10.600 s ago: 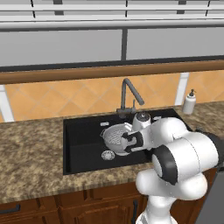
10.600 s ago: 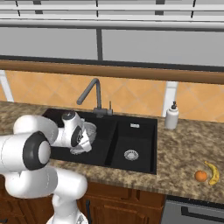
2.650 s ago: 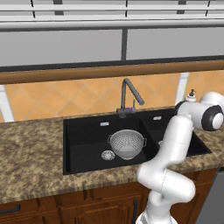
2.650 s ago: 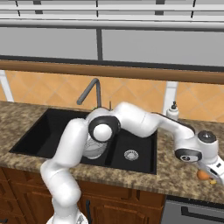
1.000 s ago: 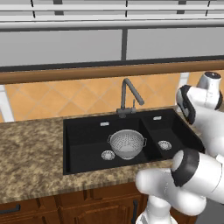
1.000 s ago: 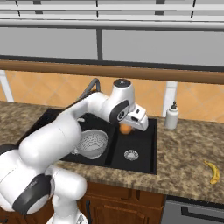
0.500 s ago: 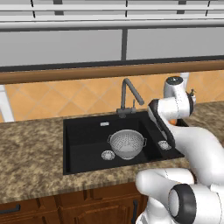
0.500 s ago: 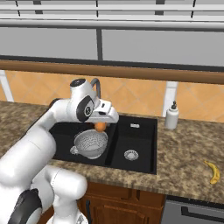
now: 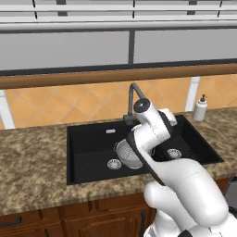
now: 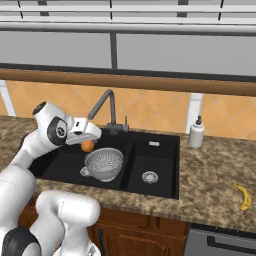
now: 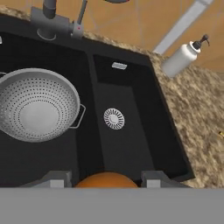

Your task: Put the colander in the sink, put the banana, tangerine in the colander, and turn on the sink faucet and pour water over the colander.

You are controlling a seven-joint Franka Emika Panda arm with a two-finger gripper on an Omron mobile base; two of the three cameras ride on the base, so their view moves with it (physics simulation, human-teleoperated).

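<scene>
Colander sits empty in big basin of sink, nr the divider. End effector clamps tangerine betw its fingers, above sink just left of colander. Banana on tabletop, far right.

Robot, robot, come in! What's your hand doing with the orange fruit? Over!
Hand shut on tangerine, above colander in sink. Banana on counter, right side. Nothing in the way.

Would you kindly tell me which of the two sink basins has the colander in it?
The larger basin, the one under the faucet, holds the colander; the smaller basin nearer the soap bottle shows just its drain.
</scene>
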